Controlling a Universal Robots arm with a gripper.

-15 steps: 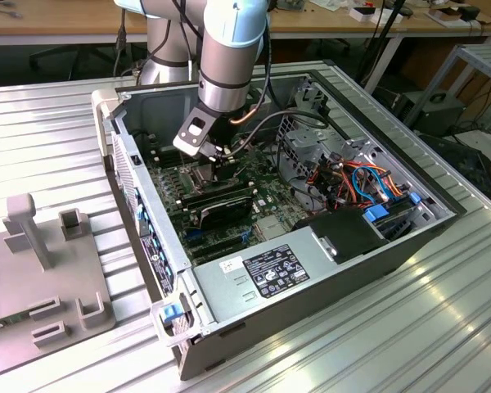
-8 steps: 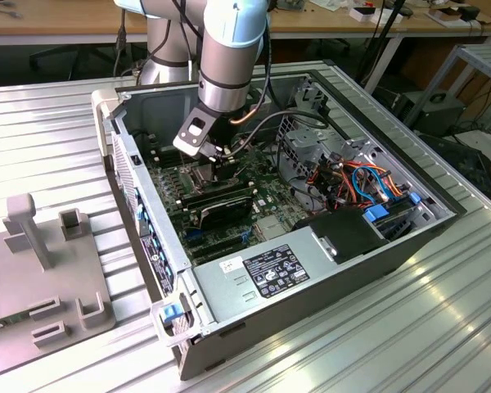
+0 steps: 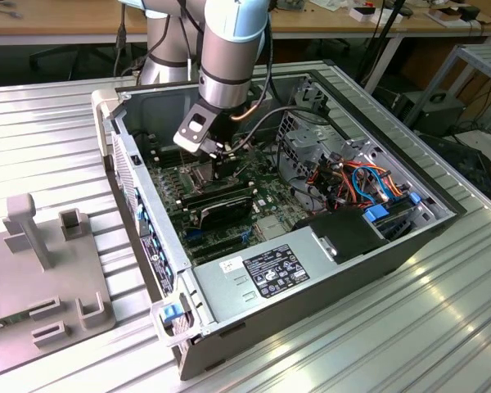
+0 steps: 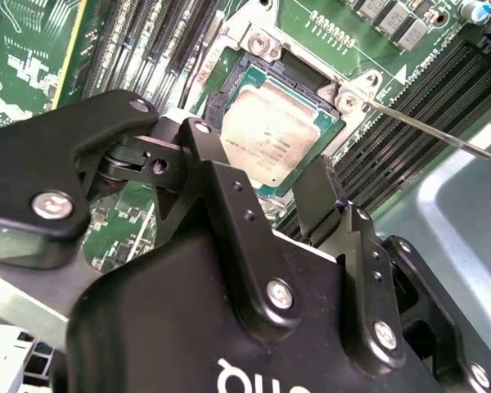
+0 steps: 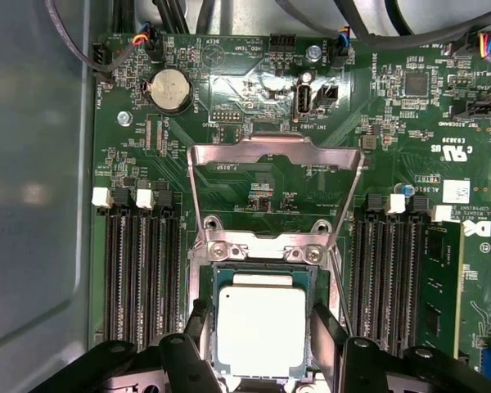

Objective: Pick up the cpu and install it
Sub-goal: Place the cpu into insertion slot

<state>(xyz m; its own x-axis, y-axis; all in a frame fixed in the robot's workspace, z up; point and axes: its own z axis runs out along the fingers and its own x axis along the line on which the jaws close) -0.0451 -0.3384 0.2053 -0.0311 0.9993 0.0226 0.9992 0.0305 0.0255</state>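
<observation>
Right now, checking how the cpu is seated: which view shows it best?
The first wrist view: it looks straight down on the cpu. The second wrist view shows it slanted, partly behind the gripper; in the exterior view the gripper covers it.

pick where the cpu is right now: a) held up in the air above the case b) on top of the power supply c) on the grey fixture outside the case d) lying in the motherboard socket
d: in the first wrist view the cpu lies flat in the motherboard socket, whose metal frame is flipped open, and in the second wrist view the gripper is right at it.
</observation>
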